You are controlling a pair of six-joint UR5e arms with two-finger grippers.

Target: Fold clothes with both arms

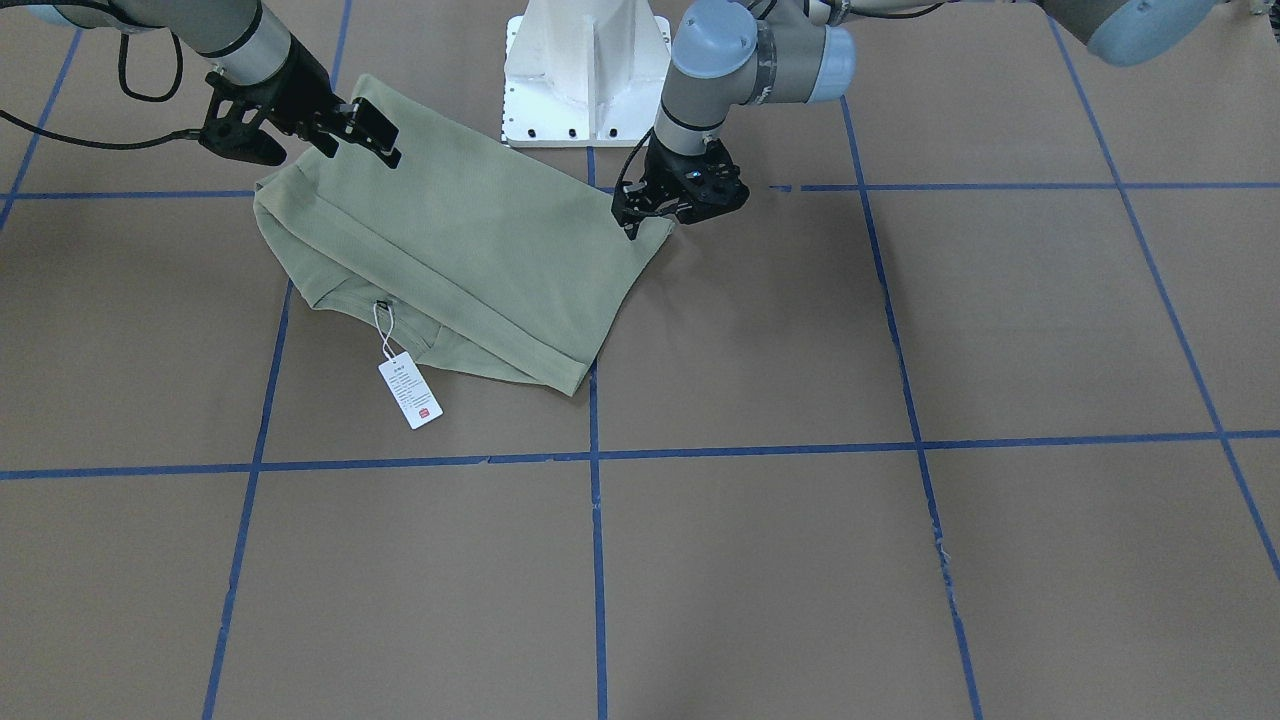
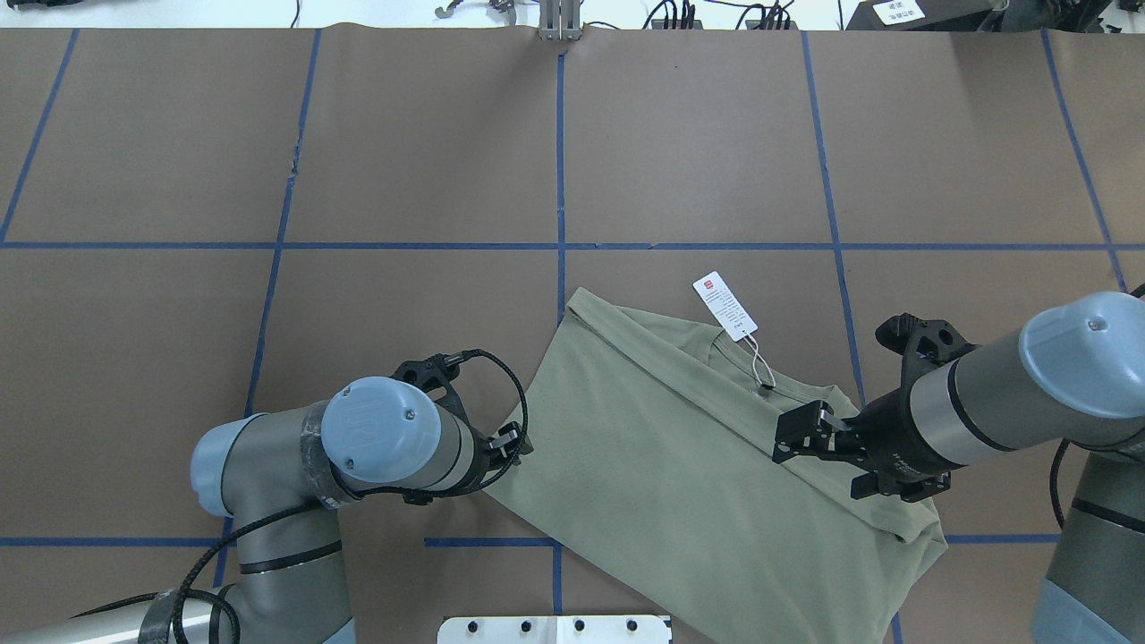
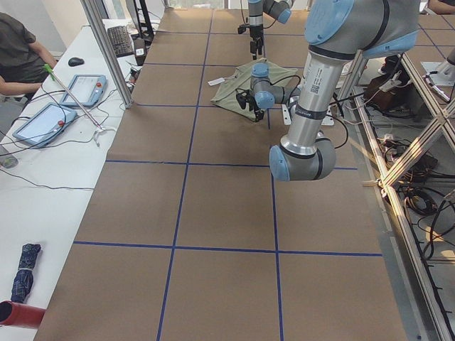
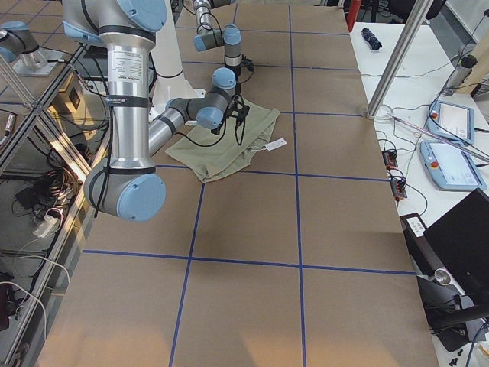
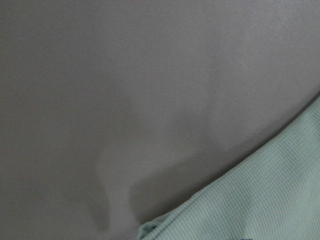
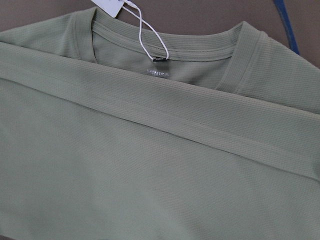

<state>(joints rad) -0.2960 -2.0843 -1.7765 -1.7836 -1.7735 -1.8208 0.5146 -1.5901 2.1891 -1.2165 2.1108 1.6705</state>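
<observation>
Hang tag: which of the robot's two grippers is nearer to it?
Right. The right gripper is over the shirt beside its collar, where the hang tag is strung; the left gripper is at the shirt's opposite edge, farther off.

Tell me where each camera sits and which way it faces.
Front-facing: across the table, facing the pedestal; left arm on its right, right arm on its left.
Overhead: behind the pedestal, looking forward and down; both arms enter from below.
Exterior left: table's end, looking along it; left arm near, large.
Exterior right: opposite end; right arm near.
Left wrist: close on table and shirt edge; no fingers show.
Right wrist: close on collar and hang tag corner; no fingers.
Shared: front-facing and overhead both show shirt and hang tag, mirrored.
</observation>
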